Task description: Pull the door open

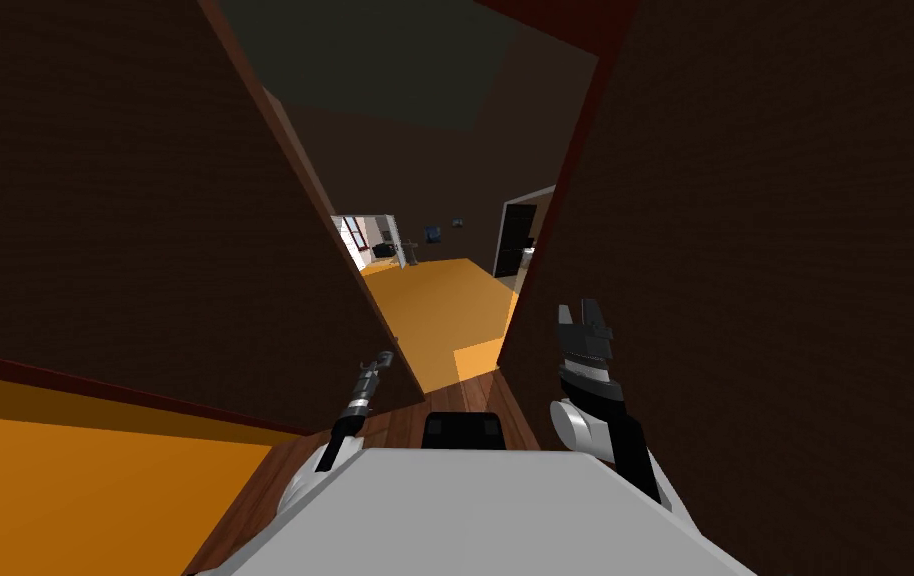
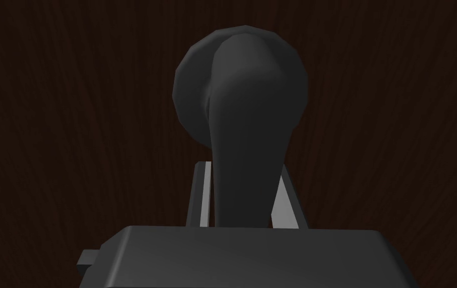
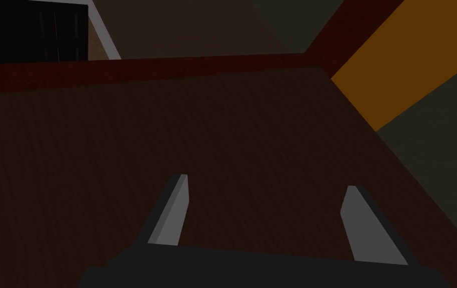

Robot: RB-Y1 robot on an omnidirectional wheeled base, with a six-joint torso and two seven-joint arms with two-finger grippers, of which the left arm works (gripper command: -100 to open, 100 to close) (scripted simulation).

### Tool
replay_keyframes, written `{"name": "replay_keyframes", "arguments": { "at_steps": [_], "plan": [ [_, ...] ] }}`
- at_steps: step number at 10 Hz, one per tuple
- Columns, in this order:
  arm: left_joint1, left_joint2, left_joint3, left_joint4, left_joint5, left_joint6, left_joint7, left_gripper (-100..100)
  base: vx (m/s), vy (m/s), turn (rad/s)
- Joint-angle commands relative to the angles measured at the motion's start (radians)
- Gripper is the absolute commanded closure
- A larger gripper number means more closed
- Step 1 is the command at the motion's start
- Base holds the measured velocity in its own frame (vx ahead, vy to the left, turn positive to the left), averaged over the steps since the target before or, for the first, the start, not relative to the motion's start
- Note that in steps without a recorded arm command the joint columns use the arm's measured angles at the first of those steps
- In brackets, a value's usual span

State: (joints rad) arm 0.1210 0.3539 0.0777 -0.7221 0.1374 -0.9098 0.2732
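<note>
Left tool point(image 2: 242, 167) low and forward, fingers pinched narrow; right tool point(image 3: 266, 182) raised, fingers spread wide

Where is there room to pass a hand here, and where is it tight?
Free: the gap over the orange floor, between the dark brown wooden door and the dark brown door leaf on the right. Tight: at the dark grey lever handle, clamped in the left jaws; the open right jaws hang near that leaf.

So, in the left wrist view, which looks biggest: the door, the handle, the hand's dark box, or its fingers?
1. door
2. handle and dark box, about alike; the box sits nearest the camera
3. fingers, smallest
</note>
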Motion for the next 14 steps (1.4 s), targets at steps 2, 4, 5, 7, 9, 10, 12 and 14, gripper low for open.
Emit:
{"name": "replay_keyframes", "arguments": {
  "at_steps": [2,4,5,7,9,10,12,14],
  "plan": [
    [0.031,0.017,-0.025,-0.002,-0.012,-0.034,0.028,100,-0.205,0.043,-0.142],
    [0.051,0.031,-0.043,-0.005,-0.02,-0.059,0.049,100,-0.219,0.057,-0.145],
    [0.06,0.038,-0.051,-0.006,-0.023,-0.069,0.059,100,-0.194,0.032,-0.135],
    [0.066,0.04,-0.053,-0.013,-0.025,-0.064,0.06,100,-0.137,0.022,-0.082],
    [0.096,0.056,-0.07,-0.005,-0.033,-0.111,0.081,100,-0.186,0.035,-0.16],
    [0.102,0.059,-0.074,-0.003,-0.035,-0.121,0.085,100,-0.199,0.047,-0.121],
    [0.12,0.07,-0.084,0.002,-0.039,-0.152,0.098,100,-0.16,0.033,-0.098],
    [0.137,0.081,-0.093,0.007,-0.044,-0.183,0.111,100,-0.123,0.031,-0.097]
  ]
}}
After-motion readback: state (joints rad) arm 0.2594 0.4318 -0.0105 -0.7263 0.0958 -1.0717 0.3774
